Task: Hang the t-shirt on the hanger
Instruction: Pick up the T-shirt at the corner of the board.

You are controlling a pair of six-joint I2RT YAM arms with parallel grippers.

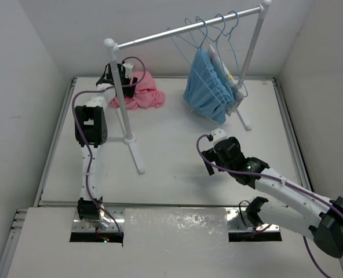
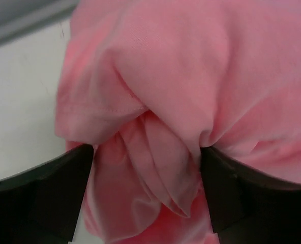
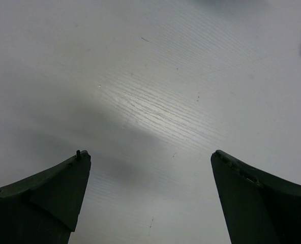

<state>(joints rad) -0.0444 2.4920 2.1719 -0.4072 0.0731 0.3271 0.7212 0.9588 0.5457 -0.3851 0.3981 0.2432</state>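
The salmon-pink t-shirt point(image 1: 147, 94) lies crumpled at the back left of the table, beside the rail's left post. My left gripper point(image 1: 130, 80) is down on its left part. In the left wrist view the t-shirt point(image 2: 191, 76) fills the frame, and a bunched fold of it sits between the wide-apart fingers of the left gripper point(image 2: 146, 168), touching both. Several light-blue wire hangers point(image 1: 201, 33) hang from the rail. My right gripper point(image 1: 209, 163) hovers open over bare table right of centre, with nothing between the fingers of the right gripper point(image 3: 150, 168).
A white-and-metal clothes rail point(image 1: 183, 32) crosses the back of the table; its left post's foot point(image 1: 135, 152) reaches toward the middle. A light-blue garment point(image 1: 209, 87) hangs at the rail's right end. Walls close in on both sides.
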